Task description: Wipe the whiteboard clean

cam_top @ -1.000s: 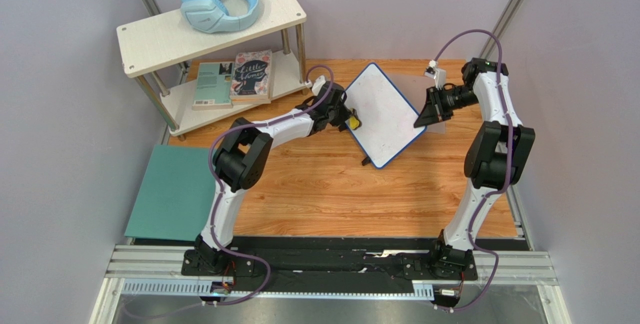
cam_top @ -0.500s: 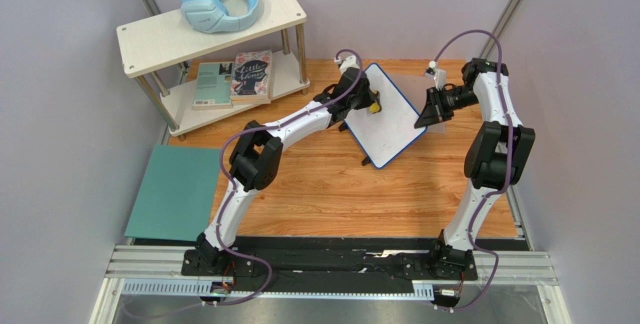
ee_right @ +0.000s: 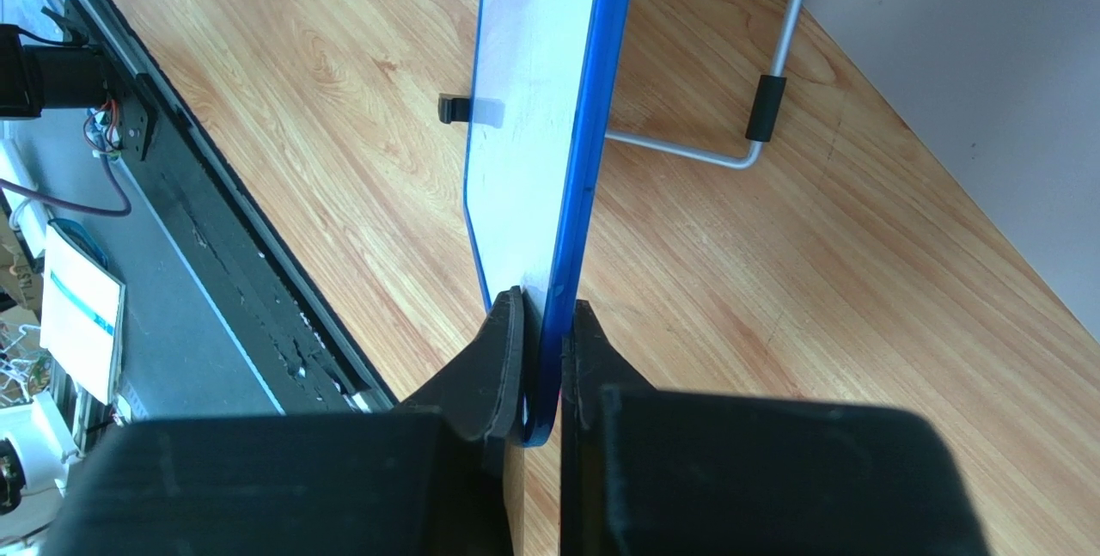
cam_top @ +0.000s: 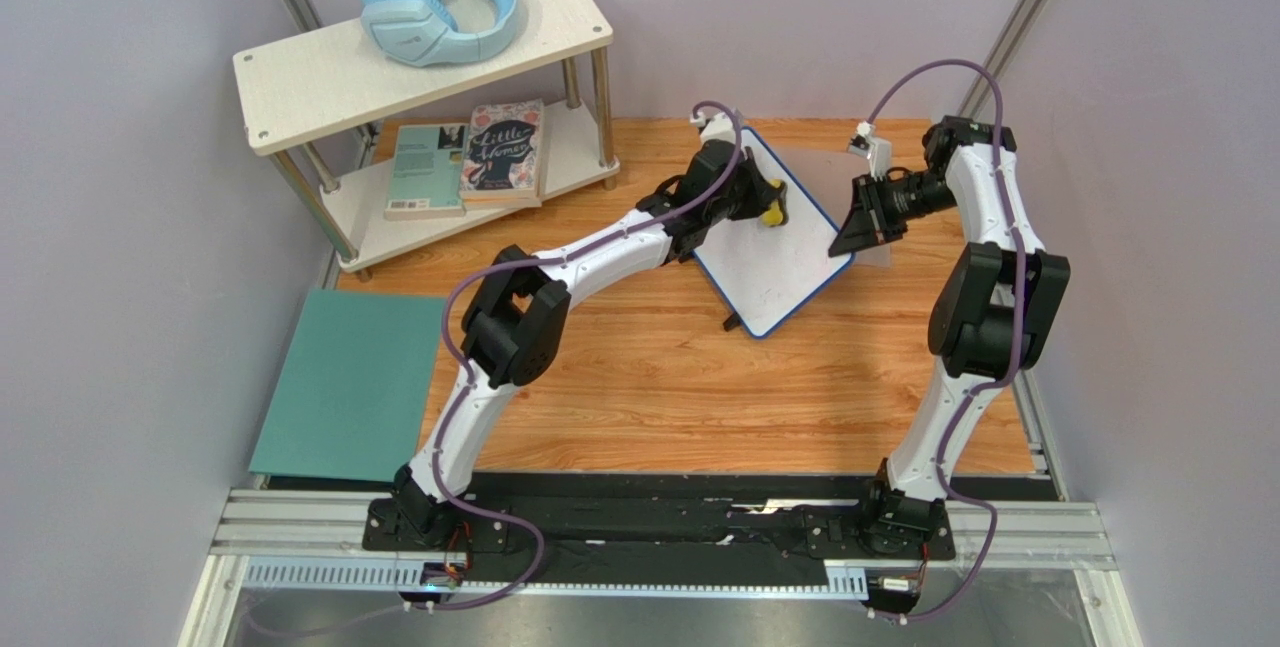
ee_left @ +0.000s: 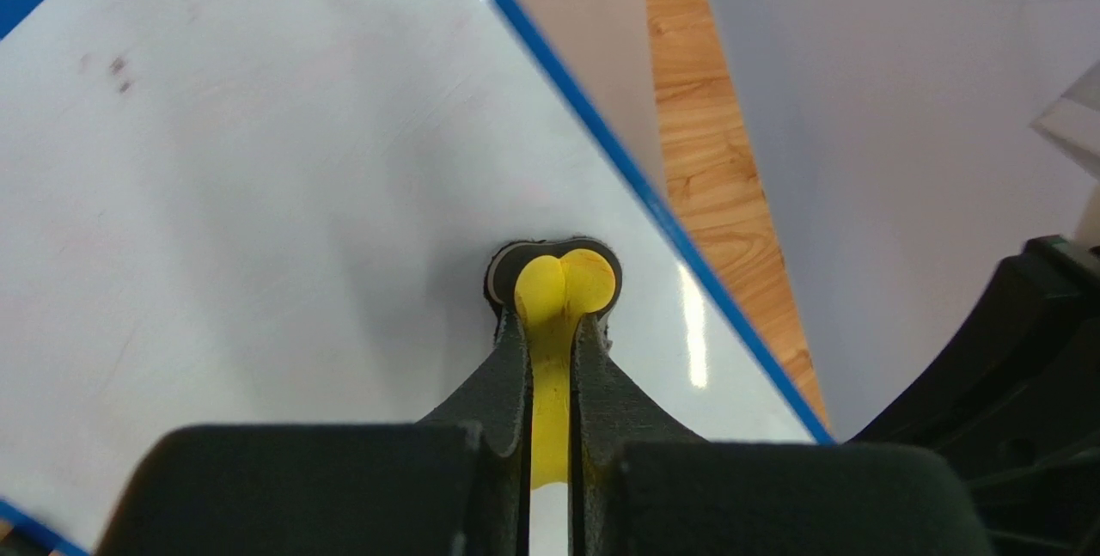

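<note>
The whiteboard [cam_top: 774,250], white with a thin blue frame, stands tilted on the wooden table at the back centre. My left gripper [cam_top: 769,209] is shut on a yellow eraser [ee_left: 564,292] whose dark round pad presses on the board's face [ee_left: 284,195] near the upper right edge. Faint smudges remain near the board's top left in the left wrist view. My right gripper [ee_right: 548,350] is shut on the whiteboard's blue corner rim [ee_right: 584,157], holding its right corner [cam_top: 842,242].
A two-tier white shelf [cam_top: 421,55] at the back left carries blue headphones [cam_top: 436,5] and books [cam_top: 469,155]. A teal mat [cam_top: 349,385] lies at the left. The board's wire stand [ee_right: 723,144] rests on the table behind it.
My left gripper has carried the eraser across the board's face from its left edge toward the upper right. The right gripper and board have stayed put.
</note>
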